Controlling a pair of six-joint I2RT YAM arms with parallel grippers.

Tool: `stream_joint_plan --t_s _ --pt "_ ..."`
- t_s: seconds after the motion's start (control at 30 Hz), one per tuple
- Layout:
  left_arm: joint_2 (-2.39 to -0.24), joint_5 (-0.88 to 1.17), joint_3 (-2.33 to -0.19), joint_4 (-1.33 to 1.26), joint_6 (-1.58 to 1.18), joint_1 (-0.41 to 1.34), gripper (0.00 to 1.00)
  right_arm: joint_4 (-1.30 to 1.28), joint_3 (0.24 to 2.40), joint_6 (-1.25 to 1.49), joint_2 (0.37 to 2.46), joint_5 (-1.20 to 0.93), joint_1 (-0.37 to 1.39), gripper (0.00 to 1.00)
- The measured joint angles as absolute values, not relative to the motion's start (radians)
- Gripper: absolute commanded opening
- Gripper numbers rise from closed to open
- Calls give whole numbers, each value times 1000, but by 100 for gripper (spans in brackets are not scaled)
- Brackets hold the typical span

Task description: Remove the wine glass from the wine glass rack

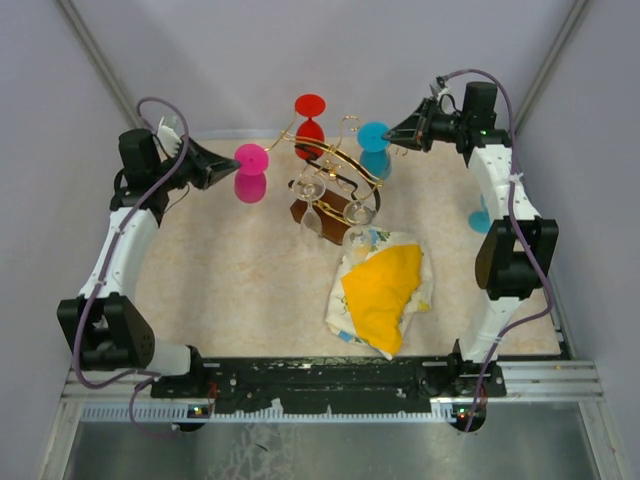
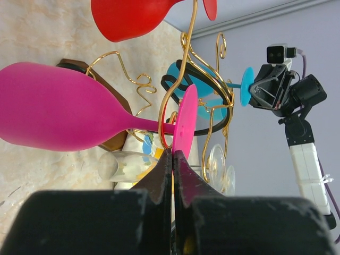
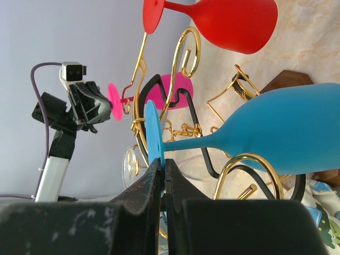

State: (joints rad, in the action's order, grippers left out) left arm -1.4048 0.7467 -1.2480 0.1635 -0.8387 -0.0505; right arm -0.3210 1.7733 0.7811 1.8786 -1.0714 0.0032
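1. The wine glass rack (image 1: 335, 207) is standing centrally.
2. The pink wine glass (image 1: 250, 172) and blue wine glass (image 1: 375, 150) are hanging at its outer arms, axes vertical, bowls pointing down.
3. The left hand (image 2: 172, 159) is clamping the pink foot and the right hand (image 3: 163, 169) the blue one. The lift-off is in hand; next, each stem needs sliding outward clear of its hook.

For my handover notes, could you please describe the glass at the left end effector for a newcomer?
Find the central gold wire rack. At its left, the left end effector pinches a wine glass by the foot. Only it is pink, unlike the red glass and blue glass.
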Motion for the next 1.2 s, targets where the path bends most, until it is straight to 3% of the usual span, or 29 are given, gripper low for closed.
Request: stream_joint_plan --t_s 1.2 --pt "-1667 784 -1423 -38 -1015 25 0 -321 1808 789 1879 -1085 3 5"
